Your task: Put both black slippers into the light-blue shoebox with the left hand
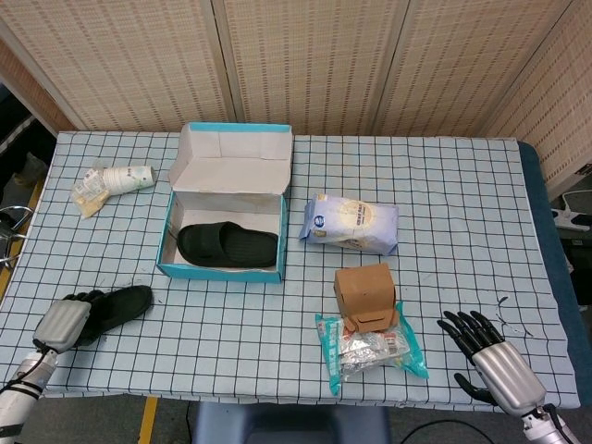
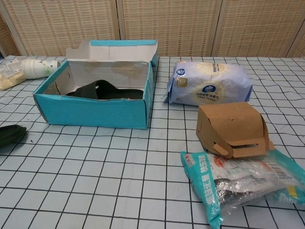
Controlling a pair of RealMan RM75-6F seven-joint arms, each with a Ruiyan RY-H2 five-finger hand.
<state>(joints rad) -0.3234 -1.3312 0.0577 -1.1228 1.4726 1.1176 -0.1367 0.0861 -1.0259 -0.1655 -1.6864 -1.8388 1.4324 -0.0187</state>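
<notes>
So one slipper (image 1: 228, 244) is already lying flat inside the shoebox (image 1: 172, 225), lid flap standing up behind it. The other slipper (image 1: 116, 308) is out on the checked surface (image 1: 231, 324) near the front left corner, well apart from the box, and it looks tipped up on its edge rather than lying flat. The left hand (image 1: 63, 323) has its fingers wrapped over the slipper's near end, so it's holding it. In the chest view only the tip of that slipper (image 2: 10, 135) peeks in at the left edge, and the hand itself is out of frame there.

The right hand (image 1: 488, 360) sits at the front right corner of the surface, fingers spread apart, holding nothing, not touching anything around it.

Other stuff on the surface: a white-blue bag (image 1: 350, 223) just right of the shoebox, a little brown carton (image 1: 365, 296) in front of that, and a teal snack pack (image 1: 372, 350) touching the carton's front side. Over at the back left there's a white cup (image 1: 128, 178) on its side next to a crinkly packet (image 1: 89, 195).
</notes>
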